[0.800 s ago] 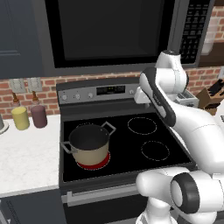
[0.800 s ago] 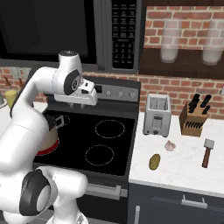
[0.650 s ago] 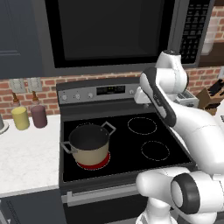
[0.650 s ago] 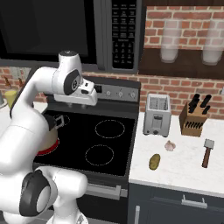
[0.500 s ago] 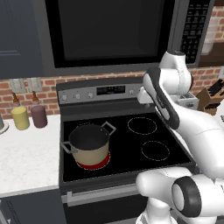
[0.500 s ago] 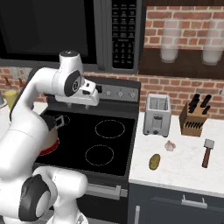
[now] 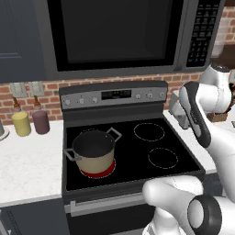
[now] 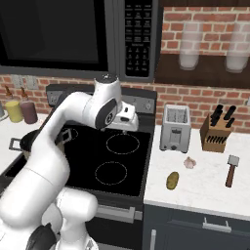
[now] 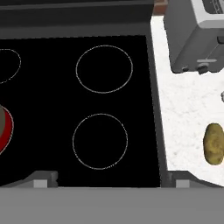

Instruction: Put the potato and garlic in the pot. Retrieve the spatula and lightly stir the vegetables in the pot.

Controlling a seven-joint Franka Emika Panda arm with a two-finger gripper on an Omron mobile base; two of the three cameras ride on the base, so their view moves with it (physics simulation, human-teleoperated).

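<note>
Black glass is your landmark: the stove (image 8: 105, 161) carries four ringed burners, and everything below is placed against it. You have one microwave (image 7: 114, 36) hung directly above the stove. One pot (image 7: 93, 150), tan outside and dark inside with two grey loop handles, stands upright on the stove's front left burner, which glows red under it. One toaster (image 8: 176, 128) sits on the white counter (image 8: 205, 183) just right of the stove, toward the back wall. One knife block (image 8: 217, 133) stands farther right of the stove than the toaster. Two canisters, one yellow (image 7: 21, 124) and one maroon (image 7: 40, 121), stand side by side on the counter left of the stove, near the brick wall. One spatula (image 8: 231, 170) lies on the counter well right of the stove. One potato (image 9: 214, 143) lies on the counter just right of the stove's front edge. One garlic (image 8: 189, 162) bulb rests a little behind the potato and farther from the stove.

Your gripper (image 8: 128, 118) hangs over the stove's back right area, its jaws spread wide, holding nothing and touching nothing.
</note>
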